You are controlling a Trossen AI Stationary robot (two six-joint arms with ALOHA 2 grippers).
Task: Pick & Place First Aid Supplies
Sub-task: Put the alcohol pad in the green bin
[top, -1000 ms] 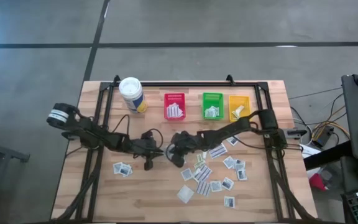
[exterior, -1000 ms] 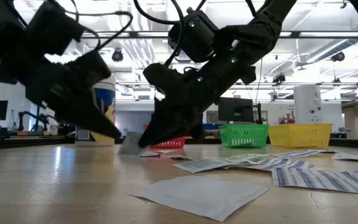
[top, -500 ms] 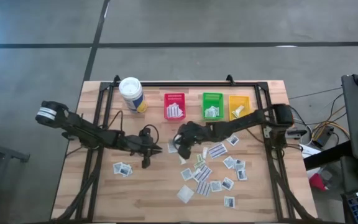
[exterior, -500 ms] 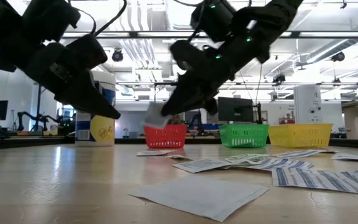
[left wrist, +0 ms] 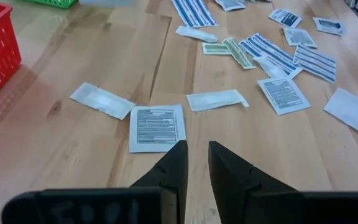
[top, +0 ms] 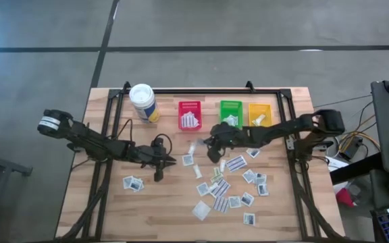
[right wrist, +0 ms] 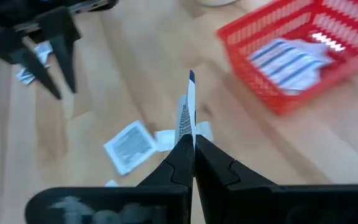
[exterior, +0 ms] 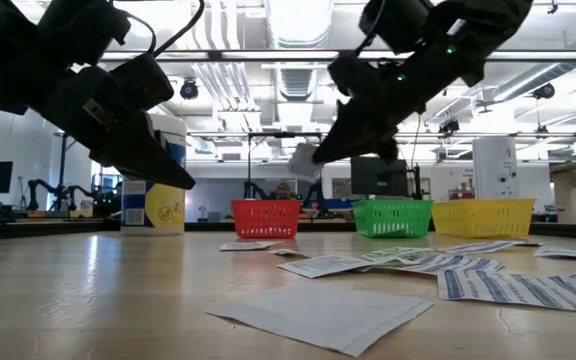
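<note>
White packet [right wrist: 187,112] stands edge-on, pinched between the closed fingers of the right gripper [right wrist: 193,144], held above the table [top: 161,216]. Just beyond its tips sits the red bin [right wrist: 303,59] holding striped packets. Farther off, the left gripper [left wrist: 194,163] hovers with jaws slightly parted, a printed packet [left wrist: 157,127] lying just ahead of it; more packets [top: 229,192] lie scattered.

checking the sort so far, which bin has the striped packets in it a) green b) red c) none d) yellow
b, the red bin holds blue-striped packets, seen in the high and right wrist views.
</note>
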